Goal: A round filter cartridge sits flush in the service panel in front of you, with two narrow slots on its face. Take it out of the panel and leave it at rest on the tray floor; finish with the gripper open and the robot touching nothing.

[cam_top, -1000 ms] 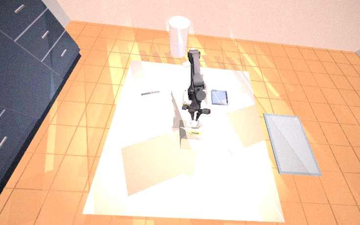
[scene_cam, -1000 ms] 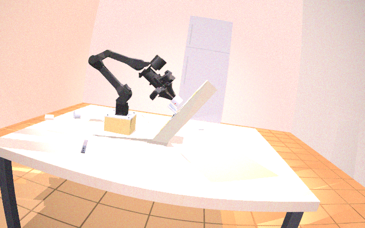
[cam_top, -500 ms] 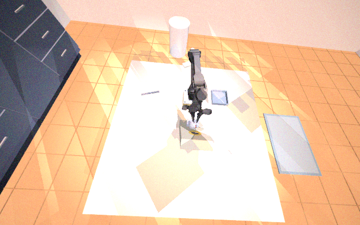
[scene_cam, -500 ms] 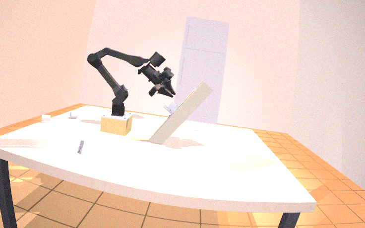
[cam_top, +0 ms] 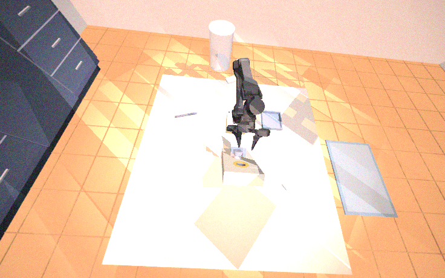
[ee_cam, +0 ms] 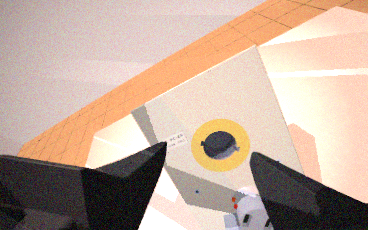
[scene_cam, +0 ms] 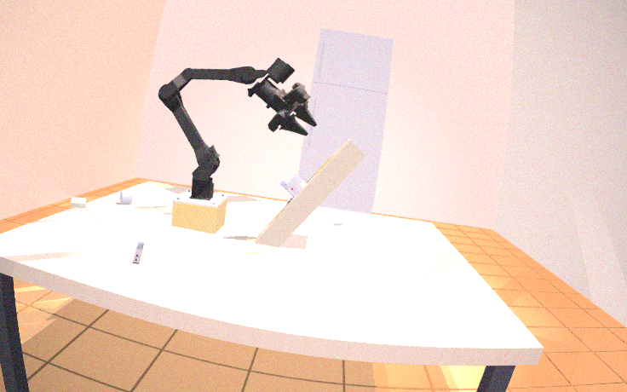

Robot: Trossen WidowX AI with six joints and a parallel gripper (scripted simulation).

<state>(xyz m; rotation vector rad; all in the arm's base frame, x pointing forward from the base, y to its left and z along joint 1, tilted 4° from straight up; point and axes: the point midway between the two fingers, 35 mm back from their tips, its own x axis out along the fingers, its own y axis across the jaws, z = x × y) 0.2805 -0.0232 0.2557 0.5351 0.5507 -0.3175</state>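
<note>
The round white cartridge (cam_top: 238, 153) (scene_cam: 297, 186) (ee_cam: 253, 210) is out of the panel (cam_top: 229, 167) (scene_cam: 319, 198) (ee_cam: 235, 95). It sits at the small pale blue tray (cam_top: 243, 150) (scene_cam: 284, 186) (ee_cam: 230, 221) on the lower part of the sloping face, with dark slots and red marks showing in the wrist view. Whether it lies flat on the tray floor is hard to tell. The panel's round socket, inside a yellow ring (cam_top: 235, 164) (ee_cam: 198, 151), is empty and dark. My gripper (cam_top: 245, 148) (scene_cam: 311, 129) (ee_cam: 208, 152) is open and empty, above and clear of the cartridge and panel.
The arm's base stands on a wooden block (scene_cam: 198, 216) on the white table (cam_top: 170, 196) (scene_cam: 370, 277). A shallow blue tray (cam_top: 271, 120) lies beside the base. A slim remote-like object (cam_top: 185, 115) (scene_cam: 138, 252) lies on the other side. The panel's upper edge rises below the fingers.
</note>
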